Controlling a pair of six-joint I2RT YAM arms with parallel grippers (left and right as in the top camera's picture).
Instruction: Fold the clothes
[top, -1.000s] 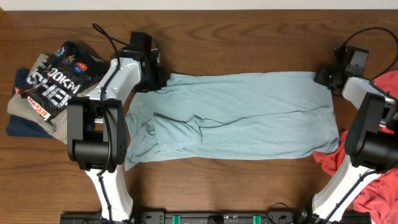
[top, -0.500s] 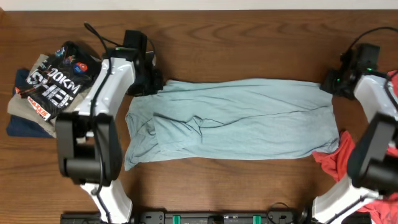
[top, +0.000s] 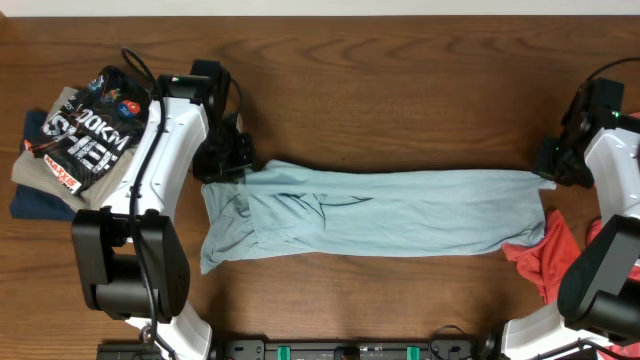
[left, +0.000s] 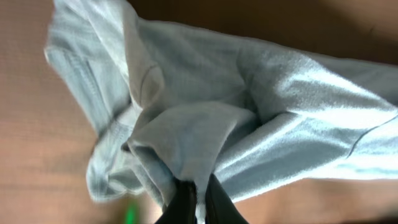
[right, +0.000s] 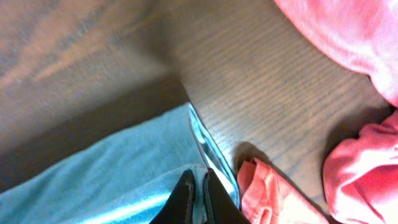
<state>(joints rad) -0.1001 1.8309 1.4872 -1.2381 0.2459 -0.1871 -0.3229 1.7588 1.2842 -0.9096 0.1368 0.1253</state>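
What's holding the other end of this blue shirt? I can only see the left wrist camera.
Observer: The right end effector is shut on the far corner of the pale blue T-shirt.
Operator: Is the shirt flat on the table?
Observer: From overhead it looks stretched into a long band between the right end effector and your left end effector.
Operator: Are there any more clothes?
Observer: Yes, a coral-red garment lies bunched beside the shirt's right end.
Operator: And on my side?
Observer: A pile of clothes with a black printed shirt on top sits to the left of your arm.
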